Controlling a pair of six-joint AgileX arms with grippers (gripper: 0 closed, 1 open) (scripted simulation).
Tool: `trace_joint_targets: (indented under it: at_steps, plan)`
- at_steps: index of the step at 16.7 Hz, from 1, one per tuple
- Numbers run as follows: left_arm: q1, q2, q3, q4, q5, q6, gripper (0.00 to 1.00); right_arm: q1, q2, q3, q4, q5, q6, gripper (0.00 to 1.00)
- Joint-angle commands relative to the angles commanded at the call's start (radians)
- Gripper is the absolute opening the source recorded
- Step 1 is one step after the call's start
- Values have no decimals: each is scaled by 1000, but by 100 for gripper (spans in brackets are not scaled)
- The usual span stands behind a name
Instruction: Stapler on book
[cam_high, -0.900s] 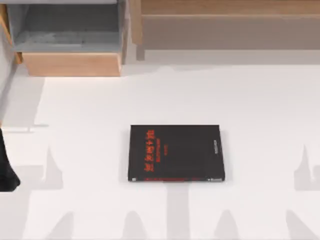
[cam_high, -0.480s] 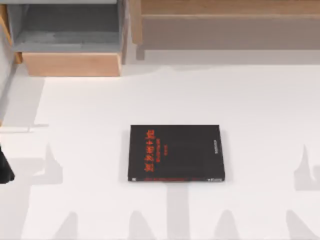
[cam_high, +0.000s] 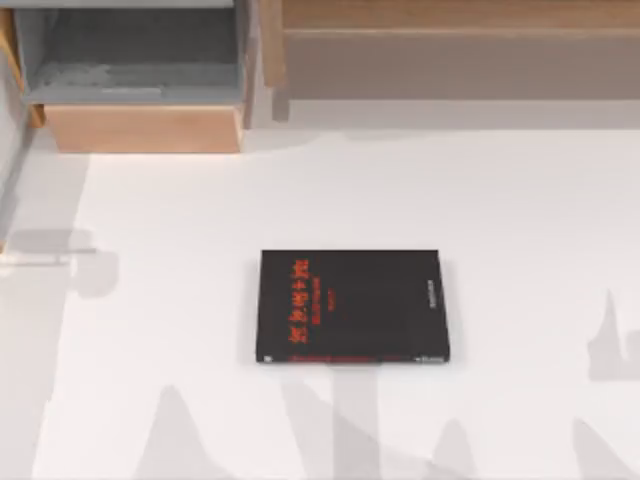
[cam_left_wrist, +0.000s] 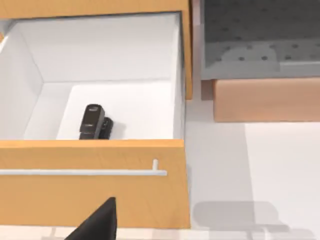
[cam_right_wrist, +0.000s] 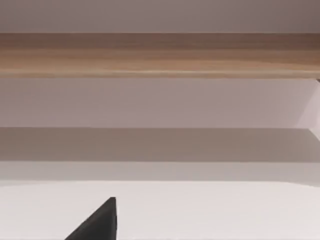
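The black book (cam_high: 352, 306) with red characters lies flat in the middle of the white table, nothing on its cover. In the left wrist view, the small black stapler (cam_left_wrist: 93, 122) lies on the white floor of an open wooden drawer (cam_left_wrist: 95, 192), near its front wall. A black tip of my left gripper (cam_left_wrist: 100, 222) shows in front of the drawer's face, apart from the stapler. My right gripper (cam_right_wrist: 100, 222) shows as a black tip above bare table, facing a wooden shelf.
A grey open cabinet with a wooden front (cam_high: 140, 90) stands at the table's back left. A long wooden shelf (cam_high: 460, 50) runs along the back right. The drawer carries a white bar handle (cam_left_wrist: 85, 172). Arm shadows fall on the table's front.
The dark part of my left arm at the top view's left edge has slid out of that view. The shadows on the table have shifted. The book has not moved.
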Motion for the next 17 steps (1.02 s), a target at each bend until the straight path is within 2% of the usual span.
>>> trace_joint_targets:
  at_steps: [11,17]
  plan:
    - [160,1161,1130,-647,14,161,100,0,0,0,0,0,0,100]
    - [219,1679,1669,-931,21,241,100,0,0,0,0,0,0,100]
